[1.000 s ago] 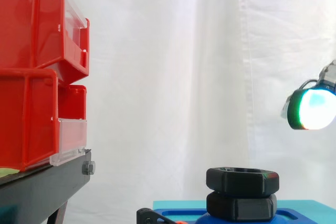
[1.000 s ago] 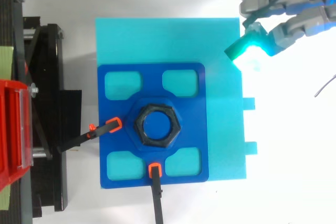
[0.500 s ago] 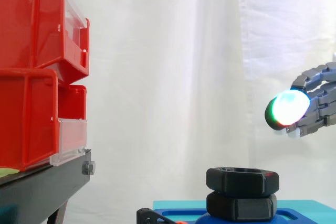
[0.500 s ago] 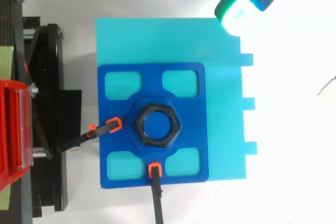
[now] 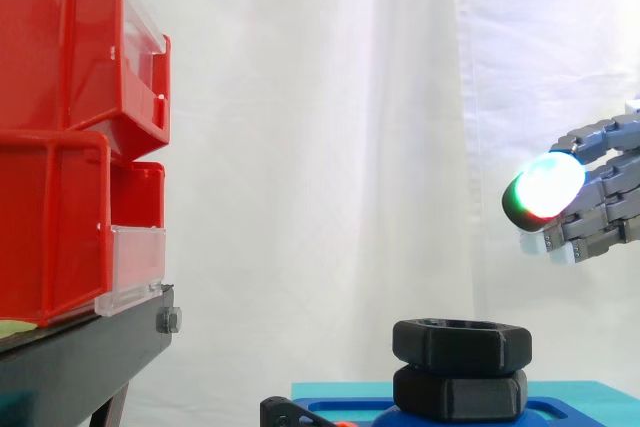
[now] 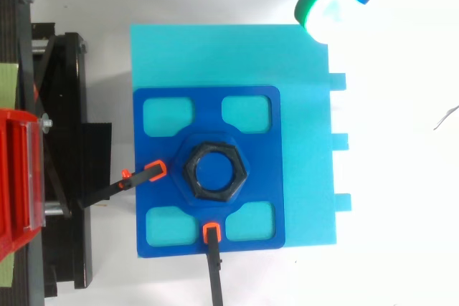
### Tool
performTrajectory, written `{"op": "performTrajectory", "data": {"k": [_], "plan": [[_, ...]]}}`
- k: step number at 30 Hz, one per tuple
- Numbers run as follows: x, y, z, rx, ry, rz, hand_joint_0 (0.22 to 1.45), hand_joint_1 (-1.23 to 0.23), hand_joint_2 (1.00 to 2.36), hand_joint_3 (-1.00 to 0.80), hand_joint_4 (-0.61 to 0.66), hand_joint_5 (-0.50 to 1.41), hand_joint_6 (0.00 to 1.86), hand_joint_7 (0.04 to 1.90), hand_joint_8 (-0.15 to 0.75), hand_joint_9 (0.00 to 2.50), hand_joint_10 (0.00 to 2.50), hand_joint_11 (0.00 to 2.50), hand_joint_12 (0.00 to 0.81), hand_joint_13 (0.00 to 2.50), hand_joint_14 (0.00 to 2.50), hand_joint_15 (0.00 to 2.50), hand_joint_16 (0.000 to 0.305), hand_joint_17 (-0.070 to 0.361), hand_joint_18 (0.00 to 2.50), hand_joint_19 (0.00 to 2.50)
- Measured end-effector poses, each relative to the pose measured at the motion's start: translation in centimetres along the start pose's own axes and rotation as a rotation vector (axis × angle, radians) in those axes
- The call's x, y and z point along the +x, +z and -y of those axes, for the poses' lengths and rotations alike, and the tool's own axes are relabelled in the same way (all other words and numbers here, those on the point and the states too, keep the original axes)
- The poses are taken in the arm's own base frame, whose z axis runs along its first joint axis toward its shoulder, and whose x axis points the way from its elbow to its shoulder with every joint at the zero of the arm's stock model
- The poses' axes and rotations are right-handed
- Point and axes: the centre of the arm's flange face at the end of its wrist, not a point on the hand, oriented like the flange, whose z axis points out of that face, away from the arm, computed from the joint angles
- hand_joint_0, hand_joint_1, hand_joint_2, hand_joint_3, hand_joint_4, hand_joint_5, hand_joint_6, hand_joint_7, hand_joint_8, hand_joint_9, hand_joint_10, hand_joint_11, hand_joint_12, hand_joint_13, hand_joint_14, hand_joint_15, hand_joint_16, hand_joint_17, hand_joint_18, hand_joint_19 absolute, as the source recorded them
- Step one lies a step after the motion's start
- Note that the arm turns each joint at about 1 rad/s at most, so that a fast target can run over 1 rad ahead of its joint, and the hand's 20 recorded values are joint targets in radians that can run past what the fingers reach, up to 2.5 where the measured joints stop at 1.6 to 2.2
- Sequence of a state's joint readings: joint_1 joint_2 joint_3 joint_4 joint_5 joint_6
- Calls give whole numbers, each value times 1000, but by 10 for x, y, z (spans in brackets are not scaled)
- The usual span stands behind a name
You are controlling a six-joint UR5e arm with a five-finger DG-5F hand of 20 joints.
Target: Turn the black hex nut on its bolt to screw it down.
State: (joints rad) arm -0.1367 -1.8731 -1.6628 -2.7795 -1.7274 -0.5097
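No readable print anywhere. A pale green strip [image 6: 6, 80] sits at the left edge by the bins (maybe a label, too cropped to tell).

Containers: two red bins stacked on the black stand [image 5: 85, 357] at left, upper bin [image 5: 60, 42] over lower bin [image 5: 50, 232]. Each has a clear front lip. Contents are hidden from both cameras.

Black hex nut [image 5: 461, 343] sits right of the stand, on top of a second black hex piece [image 5: 460, 393] (nut or bolt head, can't tell). From above, the nut [image 6: 190, 171] is at the centre of a dark blue plate [image 6: 265, 170], with blue showing in its bore. The plate lies on a larger cyan base [image 6: 215, 55]. Two black clamps with orange tips touch the plate, one [image 6: 154, 170] at the nut's left and one [image 6: 211, 232] at the near edge.

Hand [image 5: 600, 202] hangs in the air above and right of the nut, well apart from it. Its fingers point left, close together, roughly straight, holding nothing. One pad [image 6: 323, 6] glows green-white over the base's far right corner.
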Motion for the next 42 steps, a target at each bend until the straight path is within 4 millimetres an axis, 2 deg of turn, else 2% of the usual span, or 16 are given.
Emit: {"op": "performTrajectory", "data": {"k": [42], "plan": [[0,0,0,0,0,0,451,-457,1000,-500,124,-231,501,605,223,199,0,0,348,181,0,0,55,123,95,126]]}}
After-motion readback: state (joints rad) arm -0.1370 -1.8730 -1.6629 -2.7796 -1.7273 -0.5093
